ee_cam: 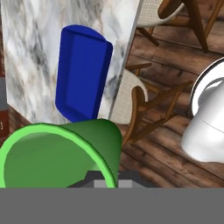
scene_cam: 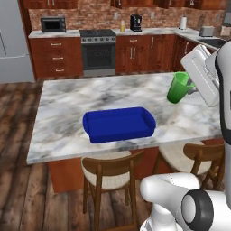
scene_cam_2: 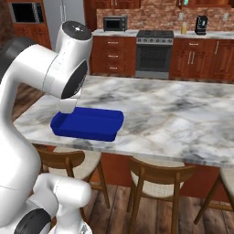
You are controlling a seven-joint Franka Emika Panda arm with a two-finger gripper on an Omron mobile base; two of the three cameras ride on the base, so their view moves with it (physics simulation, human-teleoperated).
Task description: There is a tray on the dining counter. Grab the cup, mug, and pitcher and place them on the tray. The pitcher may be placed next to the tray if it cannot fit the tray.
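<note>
The robot's gripper (scene_cam: 191, 88) is closed on the tilted green cup (scene_cam: 179, 88), held above the dining counter (scene_cam: 67, 103) right of the blue tray (scene_cam: 119, 124), needing carrying over and lowering in.

Brick wall (scene_cam: 90, 13) at back, red-wood cabinets (scene_cam: 54, 56) w/ marble tops below. Stove (scene_cam: 98, 52) in middle, microwave (scene_cam: 53, 24) to its left, coffee maker (scene_cam: 136, 22) to its right. Fridge (scene_cam: 13, 43) far left. Dark plank floor (scene_cam: 18, 108). Wood stools (scene_cam: 110, 173) w/ pale seats in foreground
</note>
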